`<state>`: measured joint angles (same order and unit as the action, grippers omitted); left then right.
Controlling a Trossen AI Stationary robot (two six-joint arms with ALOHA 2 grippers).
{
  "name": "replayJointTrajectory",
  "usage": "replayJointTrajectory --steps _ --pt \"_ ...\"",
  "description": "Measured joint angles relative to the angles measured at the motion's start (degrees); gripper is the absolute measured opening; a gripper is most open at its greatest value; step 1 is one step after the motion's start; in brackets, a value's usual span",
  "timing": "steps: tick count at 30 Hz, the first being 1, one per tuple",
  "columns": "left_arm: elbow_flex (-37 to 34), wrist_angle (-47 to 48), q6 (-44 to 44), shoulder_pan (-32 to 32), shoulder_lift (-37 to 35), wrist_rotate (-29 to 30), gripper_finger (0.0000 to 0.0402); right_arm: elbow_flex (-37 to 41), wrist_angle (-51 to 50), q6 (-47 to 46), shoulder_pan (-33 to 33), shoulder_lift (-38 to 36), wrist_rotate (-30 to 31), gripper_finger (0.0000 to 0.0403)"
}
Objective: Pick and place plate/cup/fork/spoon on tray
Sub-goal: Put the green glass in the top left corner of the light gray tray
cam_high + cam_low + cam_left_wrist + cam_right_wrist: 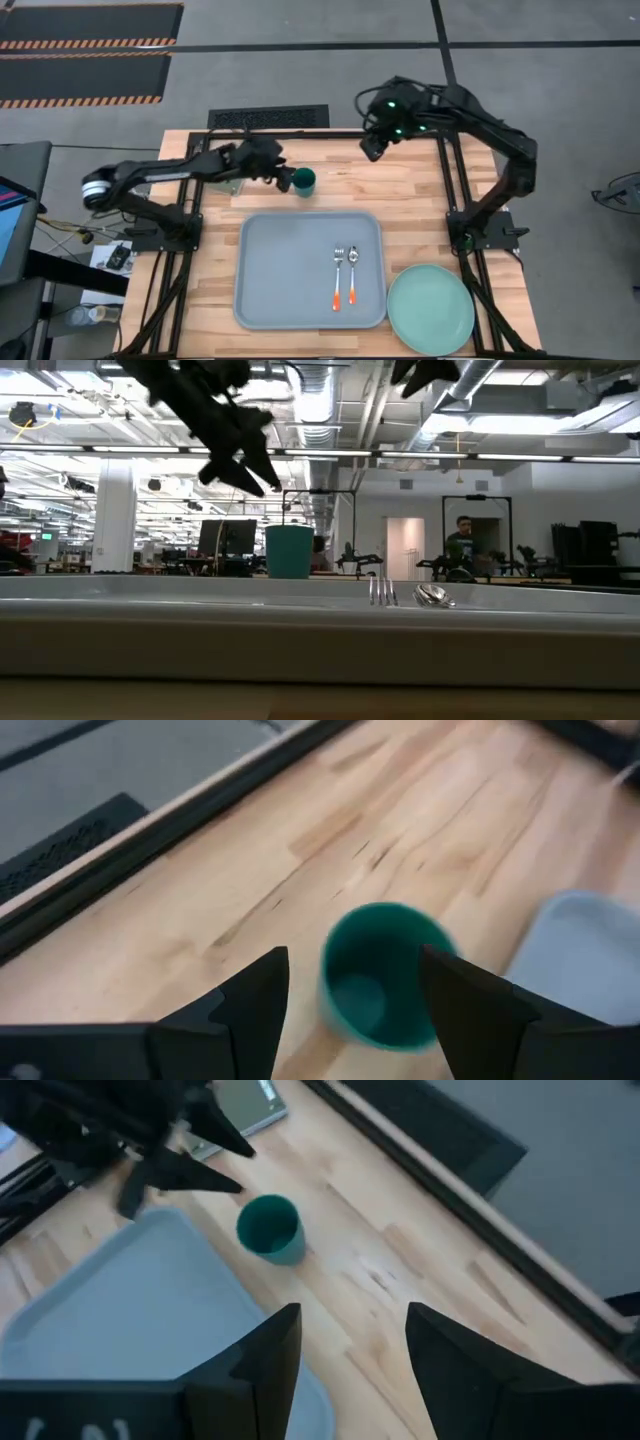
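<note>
The dark teal cup [305, 181] stands upright on the wood table, just beyond the far rim of the grey-blue tray [290, 270]. The fork [338, 278] and the spoon [352, 275] lie side by side on the tray's right half, orange handles toward the near edge. The mint-green plate [431, 310] lies on the table right of the tray. My left gripper [285, 178] is open, above and just left of the cup. In the left wrist view [352, 960] the cup [385, 975] shows ahead between the fingers. My right gripper [375, 145] is open and raised at the far right.
An olive-green pad [228, 182] lies under my left arm at the far left. Black frame rails [448, 190] run along the table's sides and far edge. A person [462, 545] stands in the room beyond the table.
</note>
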<state>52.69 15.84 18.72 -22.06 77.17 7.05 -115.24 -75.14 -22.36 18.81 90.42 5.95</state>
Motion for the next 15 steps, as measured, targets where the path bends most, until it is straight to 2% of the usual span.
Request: replayJointTrajectory --steps 8,15 --pt "7.49 5.94 -5.0 -3.04 11.43 -3.21 0.021 0.0 -1.14 -0.73 -5.1 -2.39 4.52 0.0201" --pt "7.82 6.72 -6.07 -3.83 14.1 -4.23 0.021 0.0 -1.21 -0.66 -6.58 -1.35 4.9 0.0196"
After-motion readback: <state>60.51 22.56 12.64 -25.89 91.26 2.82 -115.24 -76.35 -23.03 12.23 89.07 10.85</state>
